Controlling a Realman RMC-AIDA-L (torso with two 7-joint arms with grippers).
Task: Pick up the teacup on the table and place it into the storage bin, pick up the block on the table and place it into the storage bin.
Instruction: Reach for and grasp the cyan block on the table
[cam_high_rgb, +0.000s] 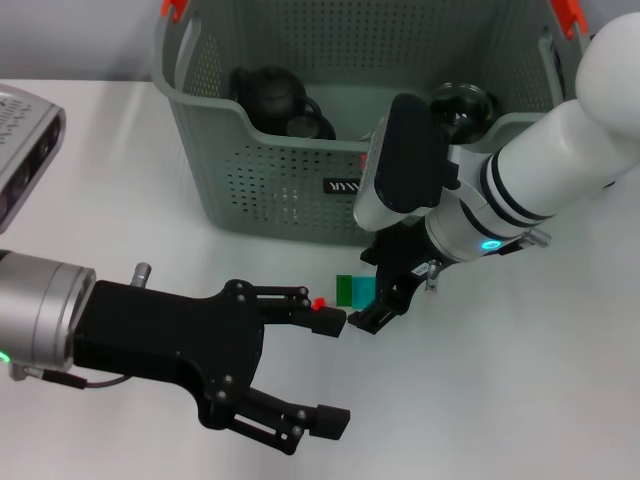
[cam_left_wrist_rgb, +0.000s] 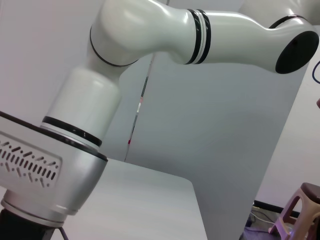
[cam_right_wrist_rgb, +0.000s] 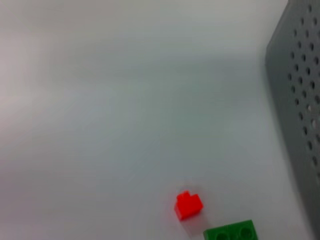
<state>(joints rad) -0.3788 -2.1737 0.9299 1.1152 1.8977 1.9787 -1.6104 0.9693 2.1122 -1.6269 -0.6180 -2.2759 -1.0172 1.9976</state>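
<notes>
On the storage bin (cam_high_rgb: 300, 190) I can see a small black label (cam_high_rgb: 344, 186) with white lettering, but I can't read it from the head view. The bin stands at the far side of the white table (cam_high_rgb: 120, 180), its orange handle clips (cam_high_rgb: 173, 9) cut off at the frame's upper edge. Inside it I make out a dark teapot (cam_high_rgb: 270, 95) and, beside it, a dark round piece that could be the teacup (cam_high_rgb: 310, 125); my right arm hides part of another dark round thing (cam_high_rgb: 462, 103) near the bin's right wall.

My right claw (cam_high_rgb: 385, 298) is down at the table just in front of the bin, right at the green block (cam_high_rgb: 350, 289) and a teal one (cam_high_rgb: 365, 291) touching it. Its fingers are dark and spread wide, and they do not grip anything. The right wrist view shows the small red block (cam_right_wrist_rgb: 188, 205) and the green block (cam_right_wrist_rgb: 231, 232) lying close together on the table, beside the bin's perforated wall (cam_right_wrist_rgb: 297, 100).

My left claw (cam_high_rgb: 325, 370) hovers well above the table in the foreground, spread wide and holding nothing; its upper fingertip covers part of the red block (cam_high_rgb: 319, 303). The left wrist view shows arm casing, a wall, part of the table and a pink stool.
</notes>
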